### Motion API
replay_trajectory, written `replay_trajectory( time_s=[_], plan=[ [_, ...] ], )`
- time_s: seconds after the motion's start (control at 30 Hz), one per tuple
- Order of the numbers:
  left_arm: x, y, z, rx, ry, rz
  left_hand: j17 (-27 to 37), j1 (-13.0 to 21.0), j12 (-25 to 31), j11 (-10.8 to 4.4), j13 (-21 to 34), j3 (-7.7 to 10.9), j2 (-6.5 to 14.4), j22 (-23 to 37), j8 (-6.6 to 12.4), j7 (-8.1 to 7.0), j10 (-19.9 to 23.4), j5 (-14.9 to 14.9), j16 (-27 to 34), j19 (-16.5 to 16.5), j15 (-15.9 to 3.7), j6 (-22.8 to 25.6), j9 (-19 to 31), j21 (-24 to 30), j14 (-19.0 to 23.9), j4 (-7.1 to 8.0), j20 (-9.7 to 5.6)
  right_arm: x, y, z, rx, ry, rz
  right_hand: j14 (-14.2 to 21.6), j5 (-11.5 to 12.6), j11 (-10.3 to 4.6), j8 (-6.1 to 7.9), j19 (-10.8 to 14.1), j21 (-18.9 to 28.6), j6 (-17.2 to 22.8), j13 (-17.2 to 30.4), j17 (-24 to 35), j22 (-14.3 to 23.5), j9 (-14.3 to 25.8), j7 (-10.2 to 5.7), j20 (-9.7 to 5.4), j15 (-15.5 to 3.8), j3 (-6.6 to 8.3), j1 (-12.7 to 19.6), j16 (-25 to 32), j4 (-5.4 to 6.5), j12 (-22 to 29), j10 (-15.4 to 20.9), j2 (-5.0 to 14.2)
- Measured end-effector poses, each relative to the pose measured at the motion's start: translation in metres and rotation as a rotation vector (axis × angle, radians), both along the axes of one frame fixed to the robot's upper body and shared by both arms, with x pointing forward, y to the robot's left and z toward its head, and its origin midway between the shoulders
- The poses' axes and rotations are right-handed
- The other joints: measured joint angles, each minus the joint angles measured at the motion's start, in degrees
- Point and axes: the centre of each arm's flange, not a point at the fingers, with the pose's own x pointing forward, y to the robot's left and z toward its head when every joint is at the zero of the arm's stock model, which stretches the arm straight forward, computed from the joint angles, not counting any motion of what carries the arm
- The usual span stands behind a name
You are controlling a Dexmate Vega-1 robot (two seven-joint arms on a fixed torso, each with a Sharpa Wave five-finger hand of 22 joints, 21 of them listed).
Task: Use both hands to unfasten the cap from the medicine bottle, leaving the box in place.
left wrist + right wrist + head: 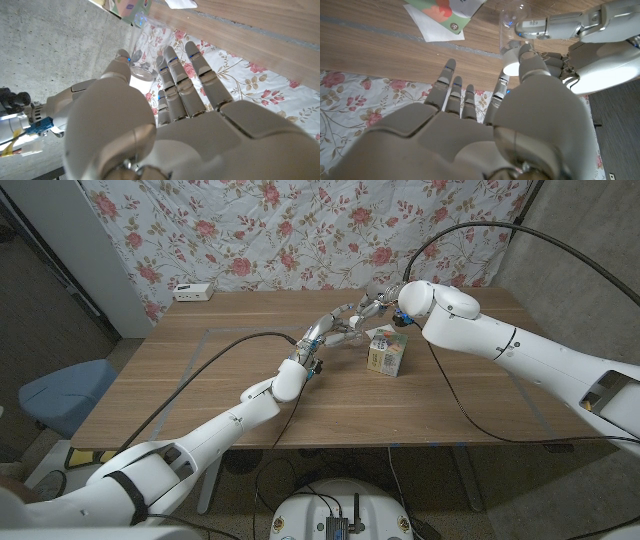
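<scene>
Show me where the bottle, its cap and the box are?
bottle point(512, 20), right wrist view, clear wall.
cap point(511, 64), right wrist view, white side between the fingers.
box point(387, 354), head view, front face.

bottle point(512, 20) blurred, box point(451, 12) cut off

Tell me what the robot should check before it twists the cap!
1. Left hand holds the medicine bottle: ok, its fingers are around the clear body.
2. Right hand is on the cap: ok, thumb and a finger seem to pinch it.
3. Cap already loosened: cannot tell.
4. Box is on the table: ok, it stands just in front of the hands.
5. Hands have room from the box: cannot tell, they look close.
</scene>
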Motion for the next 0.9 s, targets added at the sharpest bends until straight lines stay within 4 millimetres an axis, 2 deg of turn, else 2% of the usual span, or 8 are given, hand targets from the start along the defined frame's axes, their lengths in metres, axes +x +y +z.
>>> replay_trajectory(
  time_s=[0.07, 0.33, 0.47, 0.53, 0.8, 0.9],
  plan=[
    [-0.0002, -0.0001, 0.0, 0.0, 0.0, 0.0, 0.0, 0.0, 0.17, 0.0, 0.0, 0.0, 0.0, 0.0, 0.0, 0.0, 0.0, 0.0, 0.0, 0.0, 0.0, 0.0, 0.0, 0.0, 0.0, 0.0, 0.0, -0.0002, 0.0, 0.0001, 0.001, -0.001, 0.001, -0.02, 0.0, -0.3, -0.07, -0.12, 0.0, 0.13, 0.0, 0.0, 0.0, 0.04, -0.91, -0.11, -0.02, 0.0, 0.34, 0.0, 0.0, 0.0, -0.3, 0.04],
    [-0.0015, -0.0002, -0.0003, 0.001, -0.001, 0.0, -0.01, 0.0, 0.17, 0.0, -0.03, 0.24, 0.02, 0.0, 0.0, 0.0, 0.0, -0.01, 0.0, 0.0, -0.21, 0.0, 0.0, 0.0, 0.22, 0.24, 0.0, -0.0009, -0.0014, -0.0008, 0.005, 0.001, 0.007, -0.02, -0.15, -0.61, -0.12, -0.02, 0.0, -0.07, 0.0, 0.0, 0.0, 0.04, -1.11, -0.58, -0.43, 0.45, 1.17, 0.0, -0.01, 0.0, 0.01, 0.73],
    [-0.0016, 0.0, -0.0003, 0.001, -0.001, 0.001, -0.02, -0.01, 0.17, 0.0, -0.03, 0.24, 0.03, 0.0, 0.0, 0.0, 0.0, -0.01, 0.0, -0.21, -0.21, 0.0, 0.0, 0.0, 0.22, 0.24, 0.21, -0.0014, -0.0027, -0.0005, 0.008, 0.0, 0.008, 0.61, -0.51, -0.91, -0.31, -0.33, 0.0, -0.08, 0.0, 0.27, 0.0, 0.02, -1.11, -0.89, -1.68, 0.81, 1.94, 0.07, -0.34, 0.0, 0.32, 1.47],
    [-0.0027, -0.0002, -0.0004, 0.002, -0.003, 0.0, -0.02, -0.01, 0.17, 0.0, -0.04, 0.24, 0.03, 0.0, 0.0, 0.0, 0.0, -0.01, 0.0, -0.21, -0.21, 0.0, 0.0, 0.0, 0.22, 0.24, 0.21, -0.002, -0.0022, -0.0012, 0.009, 0.005, 0.015, 0.71, -0.51, -1.25, -0.3, -0.09, 0.0, -0.36, 0.0, 0.27, 0.0, 0.02, -1.39, -1.12, -1.76, 1.39, 2.53, 0.44, -0.49, 0.0, 0.39, 1.65],
    [-0.0042, -0.0006, -0.0009, 0.003, -0.004, -0.002, -0.02, -0.27, 0.11, 0.0, -0.06, 0.2, 0.3, 0.0, 0.0, 0.0, 0.0, -0.02, 0.0, -0.2, -0.21, 0.0, 0.0, 0.0, 0.22, 0.26, 0.2, -0.0038, -0.0034, -0.0016, 0.014, 0.01, 0.024, 0.6, -1.22, -2.36, -0.3, -0.3, 0.0, -0.69, 0.0, 0.26, 0.0, -0.31, -1.73, -1.54, -2.27, 2.04, 4.78, 0.44, -0.64, 0.0, 0.31, 2.54],
    [-0.0046, -0.0006, -0.0014, 0.004, -0.004, -0.003, -0.03, -0.32, 0.1, 0.0, -0.05, 0.2, 0.34, 0.0, 0.0, -0.13, 0.0, -0.02, 0.0, -0.21, -0.21, 0.13, 0.0, 0.0, 0.22, 0.26, 0.2, -0.0045, -0.0037, -0.002, 0.015, 0.012, 0.026, 0.6, -1.34, -2.36, -0.33, -0.3, 0.0, -0.7, 0.0, 0.26, 0.0, -0.31, -1.74, -1.54, -2.27, 2.23, 5.32, 0.44, -0.81, 0.0, 0.31, 2.93]
  ],
)
